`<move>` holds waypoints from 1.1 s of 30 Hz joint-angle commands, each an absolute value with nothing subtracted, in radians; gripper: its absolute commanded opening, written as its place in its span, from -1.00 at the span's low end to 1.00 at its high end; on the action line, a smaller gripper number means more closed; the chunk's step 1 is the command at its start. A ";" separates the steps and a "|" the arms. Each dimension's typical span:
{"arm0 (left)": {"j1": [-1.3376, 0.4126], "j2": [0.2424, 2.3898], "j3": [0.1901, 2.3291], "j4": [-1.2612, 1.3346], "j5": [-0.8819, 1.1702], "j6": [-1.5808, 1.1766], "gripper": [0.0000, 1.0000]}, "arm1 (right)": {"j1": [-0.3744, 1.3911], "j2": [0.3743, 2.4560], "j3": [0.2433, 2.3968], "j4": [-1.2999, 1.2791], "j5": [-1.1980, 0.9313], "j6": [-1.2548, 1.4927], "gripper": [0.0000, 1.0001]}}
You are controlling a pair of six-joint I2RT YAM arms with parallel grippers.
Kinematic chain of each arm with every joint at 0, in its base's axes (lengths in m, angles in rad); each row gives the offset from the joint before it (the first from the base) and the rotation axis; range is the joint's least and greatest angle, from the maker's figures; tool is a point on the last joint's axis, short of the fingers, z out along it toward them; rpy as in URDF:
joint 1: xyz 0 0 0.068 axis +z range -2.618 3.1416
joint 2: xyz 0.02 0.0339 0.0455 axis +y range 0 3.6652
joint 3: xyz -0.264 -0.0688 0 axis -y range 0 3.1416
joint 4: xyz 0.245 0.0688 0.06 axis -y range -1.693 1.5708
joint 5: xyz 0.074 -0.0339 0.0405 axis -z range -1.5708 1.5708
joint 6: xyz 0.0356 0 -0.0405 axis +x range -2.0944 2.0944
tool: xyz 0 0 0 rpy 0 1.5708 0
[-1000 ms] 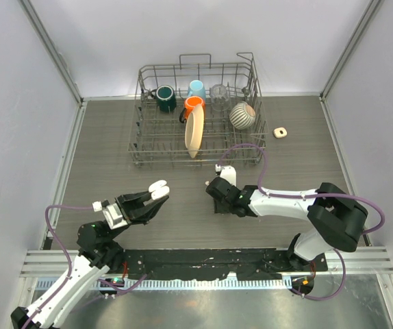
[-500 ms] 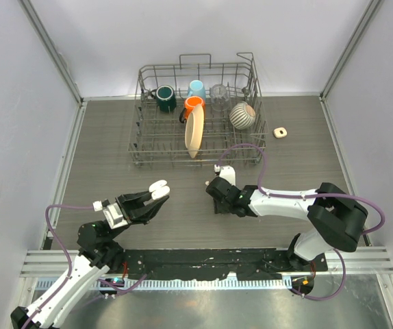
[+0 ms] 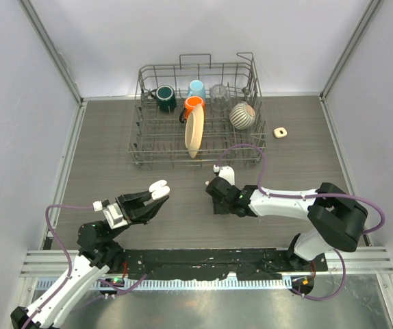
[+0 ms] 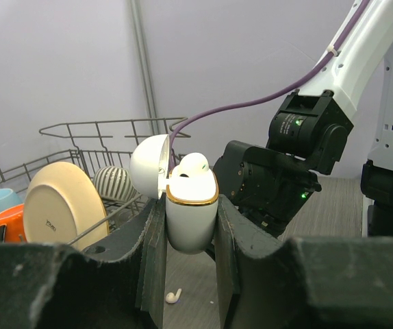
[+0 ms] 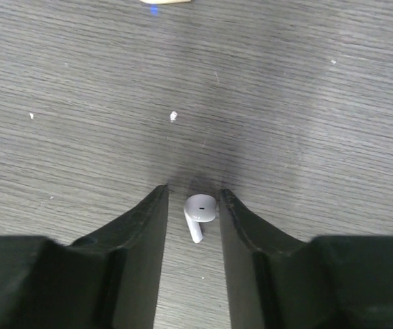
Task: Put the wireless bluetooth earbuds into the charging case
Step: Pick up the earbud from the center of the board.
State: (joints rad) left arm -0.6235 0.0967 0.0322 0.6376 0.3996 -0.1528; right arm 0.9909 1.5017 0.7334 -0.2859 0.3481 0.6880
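My left gripper is shut on the white charging case and holds it above the table with its lid swung open. One white earbud sits in the case's top. From above, the case shows at the left gripper's tip. Another earbud lies on the table beside my right gripper. My right gripper points down at the table, jaws open. A third earbud lies flat between its fingers, close to the right one, with a gap on the left.
A wire dish rack stands at the back with mugs, a glass, a striped bowl and a cream plate. A small beige case lies to its right. Grey walls close in both sides.
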 commanded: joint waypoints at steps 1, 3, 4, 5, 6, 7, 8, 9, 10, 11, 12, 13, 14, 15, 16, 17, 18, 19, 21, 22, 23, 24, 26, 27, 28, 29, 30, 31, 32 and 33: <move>-0.623 0.089 -0.018 0.664 0.387 -0.150 -1.00 | 0.992 1.509 0.752 -0.310 0.324 0.707 -0.11; -0.623 0.087 -0.017 0.661 0.385 -0.150 -1.00 | 0.994 1.506 0.752 -0.313 0.330 0.713 -0.11; -0.623 0.087 -0.018 0.661 0.385 -0.150 -1.00 | 0.994 1.506 0.753 -0.321 0.333 0.722 -0.11; -0.623 0.087 -0.020 0.663 0.385 -0.152 -1.00 | 0.993 1.503 0.753 -0.321 0.339 0.724 -0.10; -0.623 0.087 -0.020 0.661 0.385 -0.150 -1.00 | 0.996 1.502 0.750 -0.321 0.339 0.727 -0.11; -0.623 0.087 -0.020 0.661 0.385 -0.152 -1.00 | 0.993 1.503 0.750 -0.321 0.342 0.729 -0.12; -0.623 0.087 -0.021 0.663 0.385 -0.152 -1.00 | 0.994 1.505 0.750 -0.321 0.341 0.730 -0.13; -0.623 0.089 -0.021 0.663 0.385 -0.152 -1.00 | 0.993 1.505 0.752 -0.322 0.341 0.729 -0.14; -0.623 0.087 -0.020 0.663 0.385 -0.152 -1.00 | 0.994 1.506 0.752 -0.325 0.341 0.729 -0.15; -0.623 0.087 -0.021 0.661 0.384 -0.152 -1.00 | 0.994 1.508 0.753 -0.327 0.341 0.730 -0.16; -0.623 0.089 -0.023 0.661 0.383 -0.152 -1.00 | 0.994 1.506 0.755 -0.330 0.344 0.732 -0.17; -0.623 0.087 -0.021 0.661 0.383 -0.152 -1.00 | 0.994 1.503 0.753 -0.333 0.345 0.732 -0.17; -0.623 0.087 -0.021 0.661 0.383 -0.152 -1.00 | 0.996 1.500 0.755 -0.334 0.351 0.732 -0.17; -0.623 0.087 -0.023 0.660 0.383 -0.152 -1.00 | 0.996 1.491 0.755 -0.336 0.353 0.732 -0.17; -0.623 0.087 -0.021 0.660 0.383 -0.152 -1.00 | 0.996 1.488 0.753 -0.336 0.356 0.730 -0.17; -0.623 0.087 -0.021 0.661 0.383 -0.152 -1.00 | 0.996 1.485 0.753 -0.337 0.357 0.730 -0.17; -0.621 0.089 -0.021 0.661 0.383 -0.150 -1.00 | 0.996 1.479 0.755 -0.339 0.360 0.730 -0.17; -0.623 0.089 -0.021 0.663 0.383 -0.150 -1.00 | 0.994 1.477 0.755 -0.341 0.360 0.727 -0.17; -0.623 0.090 -0.020 0.666 0.382 -0.150 -1.00 | 0.994 1.471 0.753 -0.334 0.360 0.712 -0.15; -0.623 0.091 -0.023 0.666 0.382 -0.150 -1.00 | 0.996 1.471 0.753 -0.336 0.365 0.712 -0.15; -0.623 0.091 -0.023 0.666 0.382 -0.150 -1.00 | 0.996 1.474 0.755 -0.342 0.368 0.707 -0.15; -0.623 0.092 -0.023 0.667 0.383 -0.152 -1.00 | 0.994 1.477 0.764 -0.348 0.370 0.704 -0.14; -0.623 0.094 -0.023 0.667 0.383 -0.152 -1.00 | 0.996 1.477 0.759 -0.345 0.362 0.701 -0.15; -0.623 0.094 -0.023 0.670 0.383 -0.152 -1.00 | 0.996 1.476 0.756 -0.339 0.359 0.703 -0.15; -0.623 0.095 -0.023 0.670 0.385 -0.152 -1.00 | 0.994 1.477 0.753 -0.325 0.357 0.701 -0.15; -0.623 0.095 -0.023 0.672 0.384 -0.152 -1.00 | 0.996 1.482 0.749 -0.321 0.350 0.701 -0.15; -0.623 0.097 -0.023 0.673 0.383 -0.153 -1.00 | 0.996 1.486 0.750 -0.319 0.347 0.701 -0.15; -0.623 0.097 -0.023 0.673 0.385 -0.152 -1.00 | 0.996 1.489 0.750 -0.315 0.345 0.701 -0.16; -0.623 0.097 -0.023 0.673 0.385 -0.153 -1.00 | 0.996 1.499 0.752 -0.310 0.341 0.701 -0.17; -0.623 0.097 -0.023 0.673 0.384 -0.153 -1.00 | 0.994 1.503 0.753 -0.310 0.339 0.701 -0.17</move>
